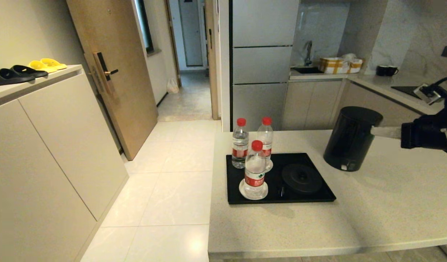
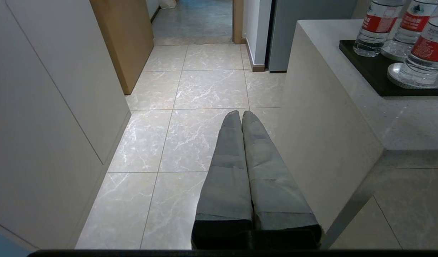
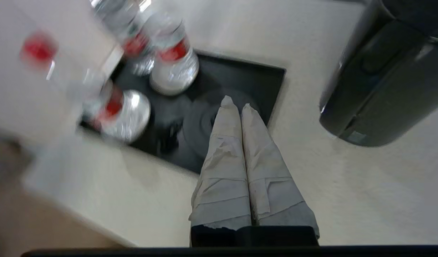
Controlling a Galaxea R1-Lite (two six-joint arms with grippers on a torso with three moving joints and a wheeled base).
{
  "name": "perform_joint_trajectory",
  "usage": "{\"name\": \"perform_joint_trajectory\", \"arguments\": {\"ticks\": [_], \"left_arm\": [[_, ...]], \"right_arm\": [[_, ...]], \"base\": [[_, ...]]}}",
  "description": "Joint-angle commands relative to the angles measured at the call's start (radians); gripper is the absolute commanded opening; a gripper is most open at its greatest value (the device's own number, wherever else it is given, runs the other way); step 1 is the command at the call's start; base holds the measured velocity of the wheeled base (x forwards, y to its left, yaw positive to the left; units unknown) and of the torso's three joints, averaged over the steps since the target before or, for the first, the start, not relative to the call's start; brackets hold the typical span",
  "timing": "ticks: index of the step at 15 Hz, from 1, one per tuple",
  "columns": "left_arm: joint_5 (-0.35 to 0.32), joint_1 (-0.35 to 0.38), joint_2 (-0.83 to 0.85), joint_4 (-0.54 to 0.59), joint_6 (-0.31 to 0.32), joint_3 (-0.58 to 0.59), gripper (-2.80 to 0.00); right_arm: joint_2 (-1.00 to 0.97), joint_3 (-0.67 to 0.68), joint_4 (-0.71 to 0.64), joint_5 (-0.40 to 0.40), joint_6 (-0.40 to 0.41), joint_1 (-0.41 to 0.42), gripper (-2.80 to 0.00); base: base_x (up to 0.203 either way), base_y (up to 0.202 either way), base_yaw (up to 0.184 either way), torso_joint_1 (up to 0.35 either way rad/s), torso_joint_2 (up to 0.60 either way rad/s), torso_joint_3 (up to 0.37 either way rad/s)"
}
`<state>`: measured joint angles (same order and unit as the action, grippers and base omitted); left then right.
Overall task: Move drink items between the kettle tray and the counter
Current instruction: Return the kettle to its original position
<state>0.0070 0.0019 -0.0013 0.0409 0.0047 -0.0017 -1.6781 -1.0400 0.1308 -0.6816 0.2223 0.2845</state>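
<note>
The tall black kettle point(image 1: 351, 138) stands on the beige counter point(image 1: 372, 214), just right of the black tray point(image 1: 314, 194). The tray's round kettle base point(image 1: 301, 177) is bare. Three red-capped water bottles stand on the tray's left half: the front one point(image 1: 255, 169) on a white saucer point(image 1: 245, 193), two behind point(image 1: 240, 145) point(image 1: 266, 137). My right gripper point(image 1: 372, 130) is shut and empty, in the air by the kettle's upper right side. In the right wrist view its tips point(image 3: 237, 105) lie over the kettle base point(image 3: 201, 125), with the kettle point(image 3: 383, 78) apart from them. My left gripper point(image 2: 239, 113) is shut and empty, low over the floor beside the counter.
The counter's left edge point(image 1: 212, 203) drops to the tiled floor. A cream cabinet point(image 1: 45, 145) with slippers stands at the left. Behind are a fridge point(image 1: 263, 62), a sink counter with boxes point(image 1: 340, 65), black mugs point(image 1: 386, 70) and a hob point(image 1: 407, 90).
</note>
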Motion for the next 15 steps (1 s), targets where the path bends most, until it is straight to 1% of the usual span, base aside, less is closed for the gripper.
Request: {"name": "perform_joint_trajectory", "arguments": {"ticks": [1,2,3,4,5,7,11,13,15], "left_arm": [[0.0,0.001,0.0,0.001,0.0,0.0,-2.8],[0.0,0.001,0.001,0.001,0.0,0.0,-2.8],[0.001,0.001,0.001,0.001,0.0,0.0,-2.8],[0.001,0.001,0.001,0.001,0.0,-0.001,-2.8],[0.001,0.001,0.001,0.001,0.0,0.0,-2.8],[0.001,0.001,0.001,0.001,0.0,0.0,-2.8],[0.0,0.001,0.001,0.001,0.0,0.0,-2.8],[0.001,0.001,0.001,0.001,0.0,0.0,-2.8],[0.001,0.001,0.001,0.001,0.0,0.0,-2.8]], "right_arm": [[0.079,0.059,-0.019,-0.124,0.102,0.099,-2.8],[0.082,0.074,-0.031,-0.168,0.115,0.151,-2.8],[0.066,0.082,-0.036,-0.241,0.121,0.197,-2.8],[0.034,0.091,-0.04,-0.322,0.124,0.231,-2.8],[-0.001,0.101,-0.036,-0.375,0.127,0.255,-2.8],[-0.083,0.08,-0.02,-0.394,0.136,0.264,-2.8],[-0.27,0.005,0.02,-0.397,0.14,0.269,-2.8],[-0.319,-0.068,0.009,-0.382,0.114,0.274,-2.8],[-0.36,-0.105,0.013,-0.348,0.04,0.274,-2.8]], "base": [[0.0,0.0,0.0,0.0,0.0,0.0],[0.0,0.0,0.0,0.0,0.0,0.0],[0.0,0.0,0.0,0.0,0.0,0.0],[0.0,0.0,0.0,0.0,0.0,0.0],[0.0,0.0,0.0,0.0,0.0,0.0],[0.0,0.0,0.0,0.0,0.0,0.0],[0.0,0.0,0.0,0.0,0.0,0.0],[0.0,0.0,0.0,0.0,0.0,0.0],[0.0,0.0,0.0,0.0,0.0,0.0]]}}
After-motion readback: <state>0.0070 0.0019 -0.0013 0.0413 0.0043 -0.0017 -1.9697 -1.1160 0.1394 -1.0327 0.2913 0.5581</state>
